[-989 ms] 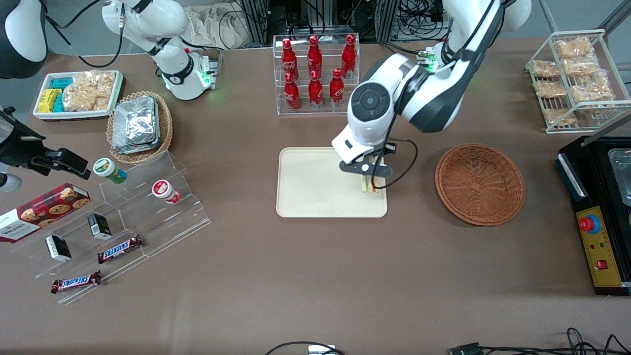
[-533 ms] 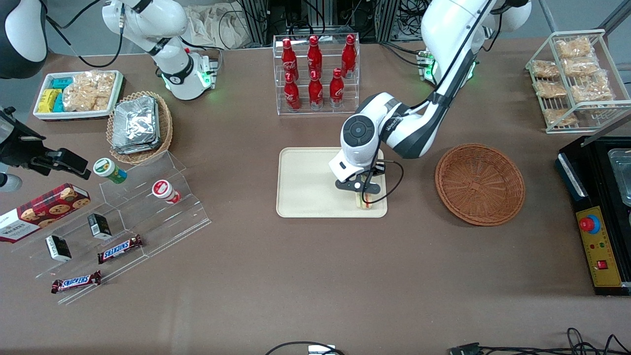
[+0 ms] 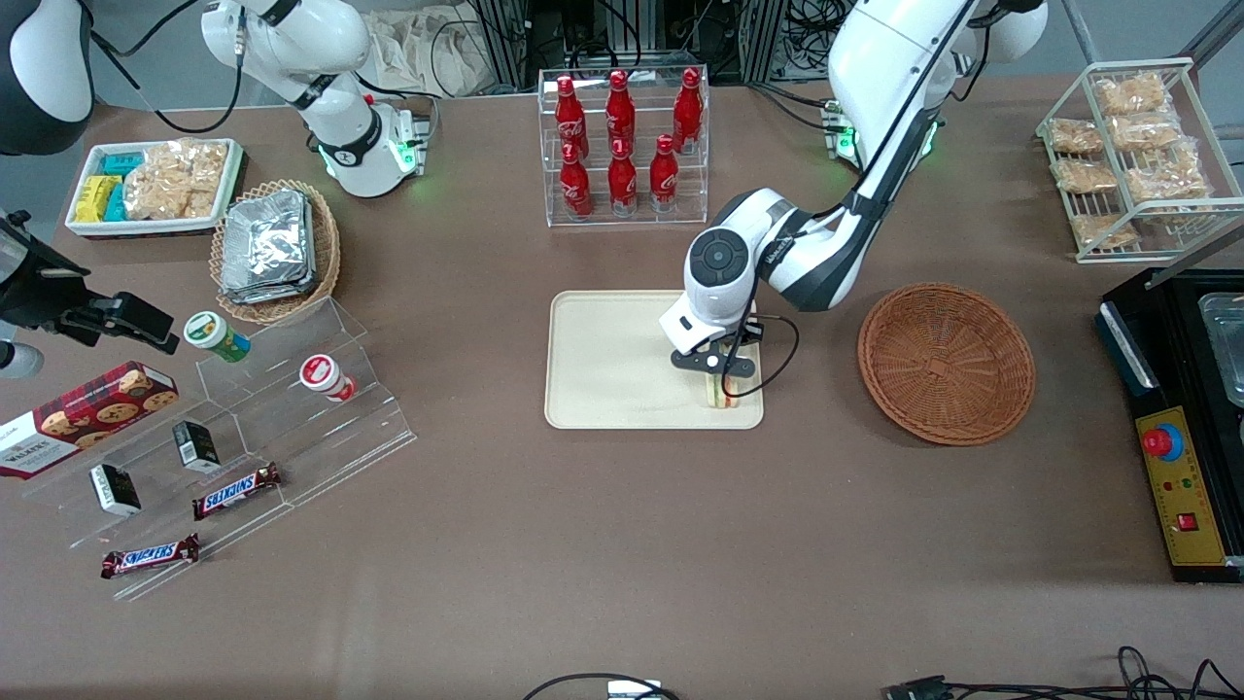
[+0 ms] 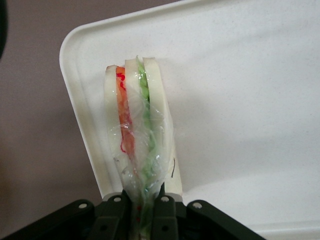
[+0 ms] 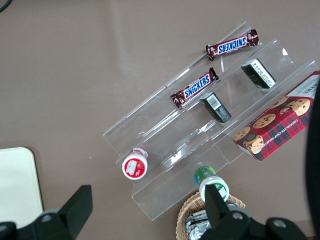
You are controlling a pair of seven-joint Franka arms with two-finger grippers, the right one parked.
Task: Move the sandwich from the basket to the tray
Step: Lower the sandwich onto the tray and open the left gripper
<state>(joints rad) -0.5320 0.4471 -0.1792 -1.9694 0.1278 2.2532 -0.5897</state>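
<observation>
On the brown table [image 3: 603, 544], the gripper [image 3: 720, 381] pinches the sandwich [image 4: 137, 145] over the tray [image 3: 603, 365], beside the basket [image 3: 945, 362].

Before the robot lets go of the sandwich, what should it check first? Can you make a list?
1. Sandwich is over the tray, not the table: ok, near the tray's corner toward the basket.
2. Gripper is holding it: ok, fingers pinched on the wrapper.
3. Sandwich is touching the tray: cannot tell.
4. Sandwich is clear of the rim: not ok, it sits right beside the rim.
5. Basket has no sandwich left in it: ok.
6. Landing spot is bare: ok.
</observation>
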